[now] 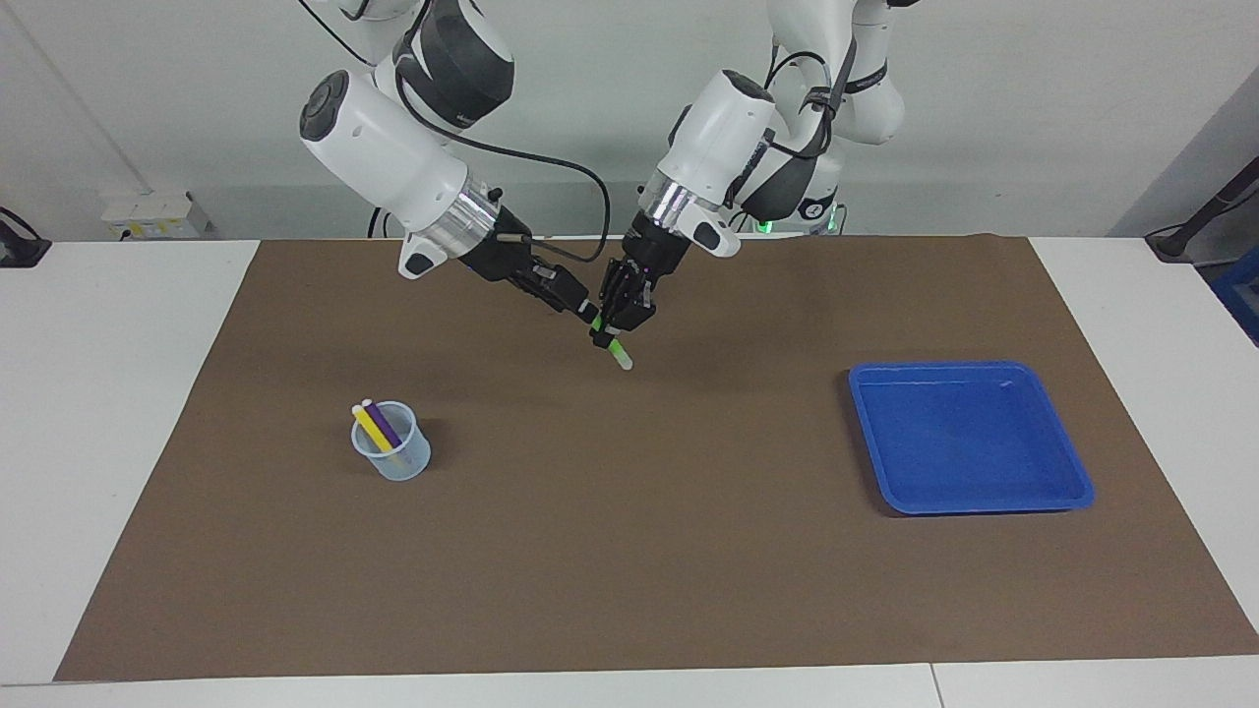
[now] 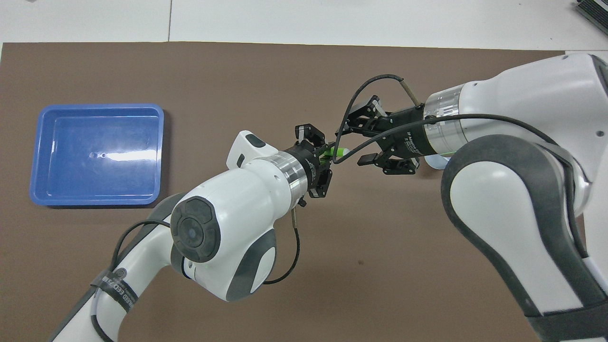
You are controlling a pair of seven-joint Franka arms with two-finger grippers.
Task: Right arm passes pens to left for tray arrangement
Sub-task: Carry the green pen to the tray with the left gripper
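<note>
Over the middle of the brown mat, my left gripper [image 1: 613, 331] [image 2: 325, 159] is shut on the green pen [image 1: 618, 352] [image 2: 337, 152], whose pale end points down at the mat. My right gripper [image 1: 586, 309] [image 2: 352, 145] is open just beside it, its fingers spread on either side of the pen's upper end and off it. The yellow pen [image 1: 371, 424] and the purple pen [image 1: 384, 425] stand in a small translucent cup [image 1: 394, 460] toward the right arm's end. The blue tray [image 1: 969, 438] [image 2: 95, 154] lies with nothing in it toward the left arm's end.
A brown mat [image 1: 629, 551] covers most of the white table. In the overhead view the right arm's bulky white links hide most of the cup.
</note>
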